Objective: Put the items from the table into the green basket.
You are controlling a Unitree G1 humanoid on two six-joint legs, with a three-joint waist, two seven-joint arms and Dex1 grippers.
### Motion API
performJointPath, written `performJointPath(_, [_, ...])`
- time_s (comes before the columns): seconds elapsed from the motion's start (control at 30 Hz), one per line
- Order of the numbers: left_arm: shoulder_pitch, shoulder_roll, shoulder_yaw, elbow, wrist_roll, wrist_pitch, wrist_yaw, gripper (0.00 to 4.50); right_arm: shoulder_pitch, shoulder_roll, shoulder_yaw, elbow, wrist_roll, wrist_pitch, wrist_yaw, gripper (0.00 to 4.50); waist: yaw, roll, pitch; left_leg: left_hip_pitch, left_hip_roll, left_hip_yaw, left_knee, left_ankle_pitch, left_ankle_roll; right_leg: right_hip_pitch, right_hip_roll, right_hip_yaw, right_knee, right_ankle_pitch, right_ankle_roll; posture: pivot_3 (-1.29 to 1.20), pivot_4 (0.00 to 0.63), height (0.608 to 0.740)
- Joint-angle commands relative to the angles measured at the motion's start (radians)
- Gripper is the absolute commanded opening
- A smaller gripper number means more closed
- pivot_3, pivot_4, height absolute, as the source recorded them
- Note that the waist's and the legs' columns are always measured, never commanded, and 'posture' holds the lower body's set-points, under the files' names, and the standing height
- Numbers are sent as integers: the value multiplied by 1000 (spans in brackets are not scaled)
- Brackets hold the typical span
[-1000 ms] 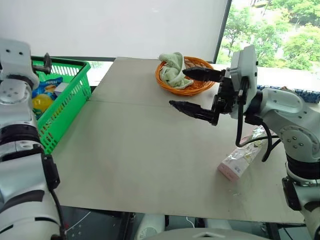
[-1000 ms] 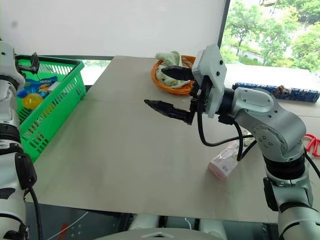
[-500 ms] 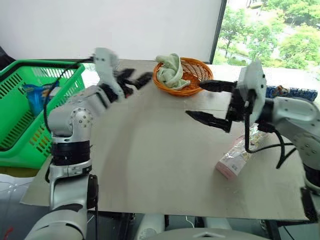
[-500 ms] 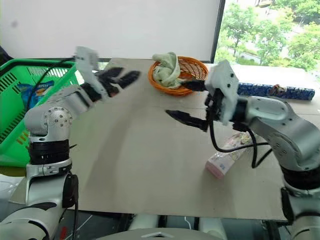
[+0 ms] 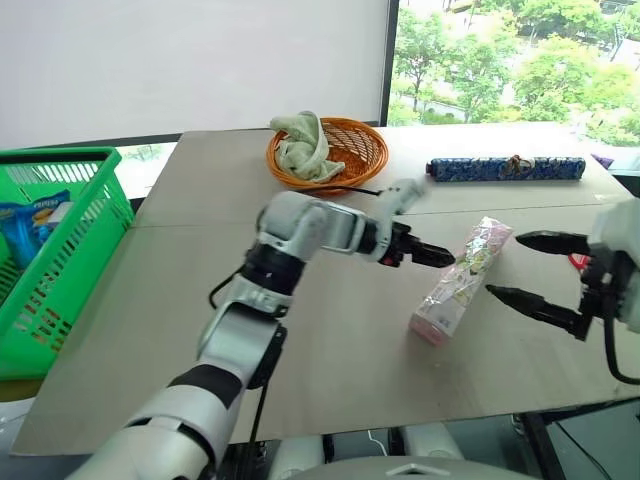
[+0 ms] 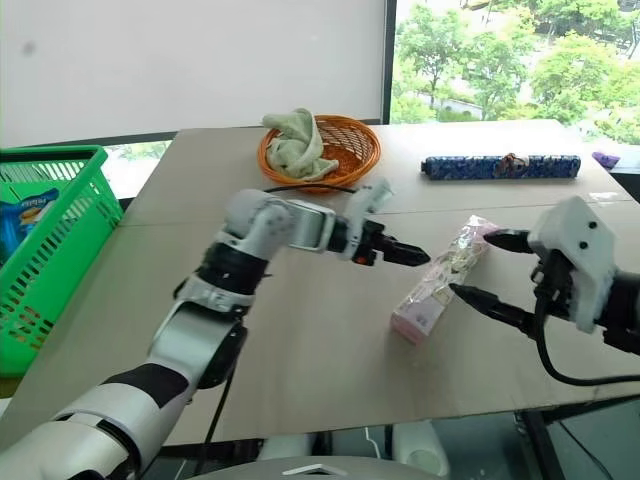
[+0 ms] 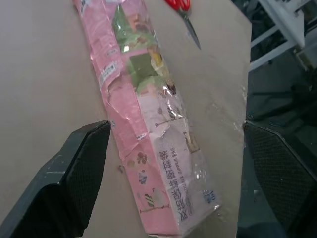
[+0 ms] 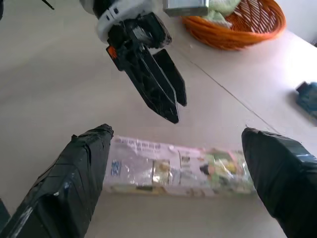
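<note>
The long pink-and-white plastic-wrapped box lies flat on the grey-beige rectangular tabletop (image 5: 330, 370), toward its right edge and just in front of the seam line that crosses it. It lies on a slant, one end toward the near edge and the other toward the far right corner. No finger touches it.

The left gripper (image 5: 432, 255) reaches across the tabletop from the left, and its black fingers point at the box's middle from just beside it. In the left wrist view the fingers (image 7: 74, 173) stand spread wide to either side of the box (image 7: 148, 129), so this gripper is released and grasps nothing. The right gripper (image 5: 535, 275) hovers on the box's other side, near the right edge, its two fingers parted widely, one above the other; it is also released and empty. In the right wrist view its fingers (image 8: 79, 178) frame the box (image 8: 178, 171), with the left gripper (image 8: 163, 96) beyond.

A pair of red-handled scissors (image 7: 184, 12) lies on the tabletop to the right of the box's far end.

The bright green plastic lattice basket (image 5: 55, 270) stands off the left edge, with blue packaging (image 5: 28, 225) inside. A round orange wicker basket (image 5: 345, 150) holding a pale green cloth (image 5: 303, 148) sits near the far edge, and a long dark blue patterned roll (image 5: 505, 168) lies toward the far right corner.
</note>
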Motion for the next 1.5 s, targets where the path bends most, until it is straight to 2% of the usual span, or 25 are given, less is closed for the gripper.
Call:
performJointPath(0.03, [-70, -53, -41, 83, 105, -111, -24, 4410, 36, 24, -112, -64, 65, 13, -44, 4500, -22, 0, 0, 0, 0, 1, 0, -1, -1, -1, 0, 1, 0, 0, 0, -372, 26, 740])
performJointPath(0.2, [-92, -143, -103, 184, 217, -187, -53, 4410, 157, 42, -235, -114, 150, 26, -44, 4500, -62, 2, 0, 0, 1, 3, 0, -4, -3, -1, -2, 2, -1, 0, 1, -390, 15, 740])
performJointPath(0.3, [-87, -195, -154, 247, 296, -232, -57, 4410, 266, 45, -311, -124, 136, 24, -9, 4500, -74, 2, 0, 0, 1, 3, 0, -5, -1, -1, -3, 3, -3, -1, 1, -392, 10, 740])
performJointPath(0.5, [-61, -267, -277, 406, 517, -462, -24, 4410, 333, 40, -323, -119, 110, -28, -3, 4500, -95, 3, -1, 1, 0, 3, -1, -7, 0, 2, -11, 1, -9, -1, 3, -405, 8, 740])
performJointPath(0.6, [-38, -272, -329, 441, 601, -566, -12, 4410, 343, 40, -325, -131, 121, -40, -14, 4500, -107, 2, -2, 1, 0, 2, -1, -7, 0, 5, -15, -1, -13, -1, 3, -422, 12, 740])
performJointPath(0.63, [-33, -271, -331, 441, 614, -581, -13, 4177, 346, 40, -328, -134, 128, -43, -17, 4500, -108, 2, -2, 1, 0, 1, -1, -7, 1, 5, -16, -2, -14, -1, 3, -420, 12, 740])
performJointPath(0.67, [-25, -265, -336, 427, 621, -579, -26, 4177, 349, 40, -334, -136, 131, -45, -17, 4500, -114, 3, -2, 1, 0, 1, -1, -7, 1, 5, -17, -2, -14, -1, 3, -420, 12, 740])
performJointPath(0.77, [3, -237, -339, 374, 656, -589, -46, 3088, 363, 43, -330, -136, 121, -63, -13, 4500, -122, 4, -4, 0, 0, 1, -1, -8, 2, 7, -25, -10, -17, -1, 3, -408, 8, 740])
performJointPath(0.87, [28, -194, -302, 273, 667, -573, -68, 2179, 358, 41, -299, -130, 112, -85, -22, 4500, -121, 5, -6, 1, -1, 1, -1, -9, 3, 9, -27, -15, -18, -1, 3, -396, 3, 740])
performJointPath(0.97, [50, -133, -235, 126, 646, -508, -100, 2179, 341, 35, -266, -123, 115, -107, -31, 4500, -121, 7, -6, 0, -2, -1, -1, -9, 3, 9, -30, -19, -18, -1, 3, -359, 1, 740])
performJointPath(1.07, [69, -42, -111, -59, 554, -383, -170, 2179, 280, 16, -183, -92, 113, -138, -48, 4500, -125, 10, -6, 0, -2, -1, -4, -9, 3, 8, -29, -20, -17, 0, 4, -324, 0, 740])
performJointPath(1.23, [156, 168, 13, -315, 494, -339, -227, 2179, 124, -9, 40, -40, 82, -189, -80, 4500, -110, 14, -8, 0, -2, -4, -7, -9, 3, 4, -21, -19, -16, 0, 4, -206, 0, 740])
performJointPath(1.33, [206, 258, 51, -414, 473, -319, -243, 2179, 46, -18, 142, -4, 58, -210, -71, 4500, -77, 14, -8, 0, -1, -5, -7, -7, 5, 3, -15, -17, -15, 0, 4, -136, 0, 740])
performJointPath(1.4, [242, 317, 67, -461, 469, -303, -244, 2179, -14, -21, 213, 35, 41, -227, -53, 4500, -36, 13, -8, -1, -2, -5, -7, -6, 8, 3, -14, -17, -15, 0, 4, -102, 0, 740])
performJointPath(1.43, [264, 336, 102, -494, 415, -240, -270, 2179, -44, -23, 256, 61, 17, -242, -39, 4500, -14, 13, -7, -1, -2, -5, -6, -6, 8, 3, -14, -17, -15, 0, 4, -87, 0, 740])
performJointPath(1.5, [280, 311, 180, -563, 285, -97, -302, 2698, -92, -21, 317, 101, -18, -262, -22, 4500, 24, 12, -7, -1, -2, -4, -5, -6, 8, 3, -15, -17, -15, 0, 4, -60, 0, 740])
